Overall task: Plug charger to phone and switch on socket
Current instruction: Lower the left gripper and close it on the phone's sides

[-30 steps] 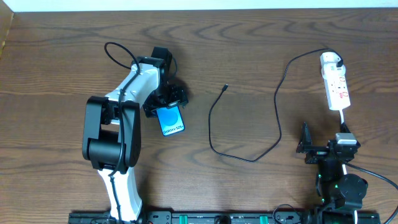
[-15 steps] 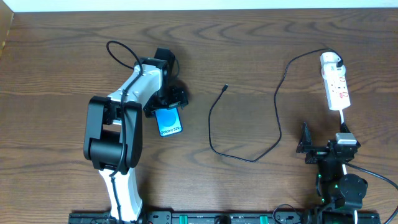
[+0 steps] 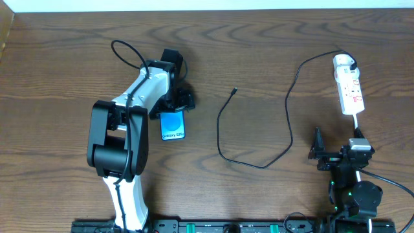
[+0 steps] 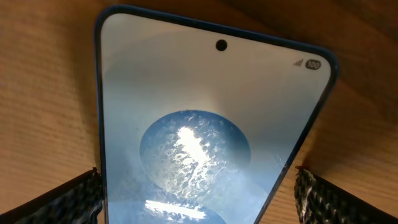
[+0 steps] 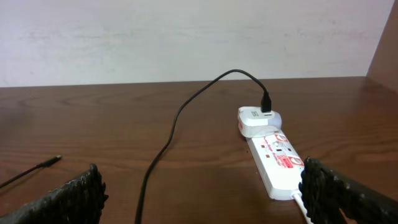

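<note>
The phone (image 3: pixel 173 125) lies flat, screen up, on the left half of the bench, about midway between the far and near edges. The left jaws stand spread wide, one finger (image 4: pixel 56 199) along each long side of it, close to the rim. I cannot tell whether they press on it.

The phone looks rigid, light and glossy, with a glass face that would scratch or crack under a hard pinch. It would probably skate on the smooth wood if pushed from one side only. The safe hold is across the long edges on the dark rim, low and square, leaving the short ends free for the connector. No port shows in either view.

The cable (image 3: pixel 259 165) is thin and limp. It loops across the middle of the bench with its small black tip (image 3: pixel 234 90) lying loose, well apart from the phone. It is best gripped just behind the tip, on the stiff connector body, because farther back the cord would likely flop and lose its aim.

Its white plug (image 5: pixel 258 119) already sits in the power strip (image 3: pixel 349 87), which lies near the right edge toward the far corner. The strip looks light enough to slide, so its switch wants a straight downward press.

The right jaws are released and empty, at the near edge below the strip.
</note>
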